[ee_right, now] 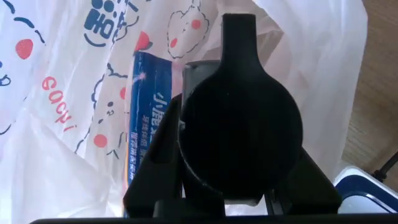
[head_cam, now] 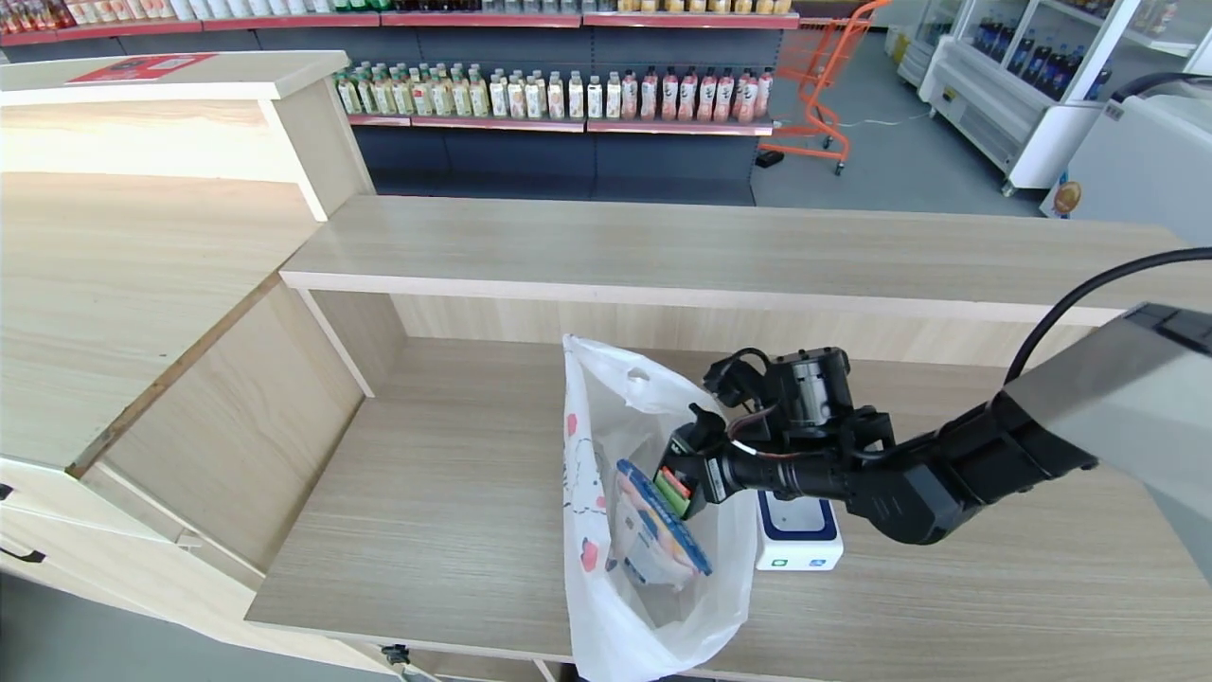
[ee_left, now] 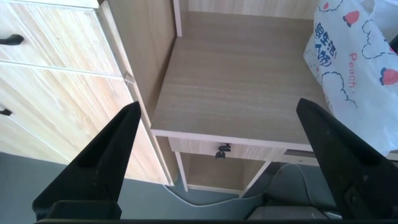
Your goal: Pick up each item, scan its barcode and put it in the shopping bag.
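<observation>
The right arm (head_cam: 956, 478) is the nearest thing in the head view. It comes in from the right edge of the worktop (head_cam: 426, 493) and ends over the open mouth of the shopping bag (head_cam: 592, 530). The right end effector (head_cam: 684, 488) sits just inside that mouth. A small green-and-red thing (head_cam: 673, 491) shows at its tip, and the end effector is pinching it. The bag stands at the front edge of the worktop, about midway along it. A blue-edged packet (head_cam: 663, 535) stands on edge inside the bag, just beside and below the end effector. Its long axis slants from the back of the worktop toward the front edge. A white box with a blue top (head_cam: 798, 538), probably the scanner, lies touching or just beside the bag's right side, under the wrist.

In the left wrist view, the left end effector (ee_left: 217, 162) is spread wide with nothing between its tips. It hangs off the worktop's front-left corner, well apart from the bag.

In the right wrist view, a round black housing covers the middle, with the printed bag wall and the packet's blue edge behind it.

The right arm is clearly the nearer one. Judging by its position, this looks like the drop into the bag.
</observation>
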